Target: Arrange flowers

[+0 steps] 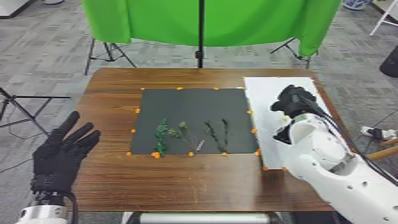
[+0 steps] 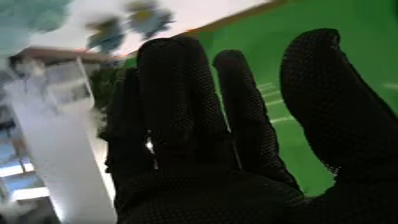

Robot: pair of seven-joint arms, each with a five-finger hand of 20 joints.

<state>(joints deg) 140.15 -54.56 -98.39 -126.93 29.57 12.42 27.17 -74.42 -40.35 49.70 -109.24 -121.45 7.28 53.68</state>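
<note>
On the brown wooden table [image 1: 107,185] we had a dark grey mat [image 1: 191,102], and the flower stems lay on its half nearer to us. Furthest left was a leafy green stem [image 1: 162,137], lying lengthwise. Just beside it, a branching stem [image 1: 183,130] spread its thin shoots toward the far edge, and a pair of slender dark green stems [image 1: 225,134] lay side by side, slightly apart, farther right. Small orange markers [image 1: 155,155] dotted the border of the mat.

Our right hand [image 1: 291,100] was above the white sheet [image 1: 271,92] that ran along the mat's right side, well apart from the stems. In the right wrist view we saw that right hand [image 2: 213,195] well open, its fingers straight and its thumb standing wide of them, with nothing in its grasp. Some bluish shapes [image 2: 149,20] also showed against a pale surface, too blurred for us to name.

Our left hand [image 1: 60,160] was at the table's left side, open and empty, fingers extended and spread. Past the far edge of the table, a bright green cloth [image 1: 253,22] hung behind a black upright pole [image 1: 201,32].
</note>
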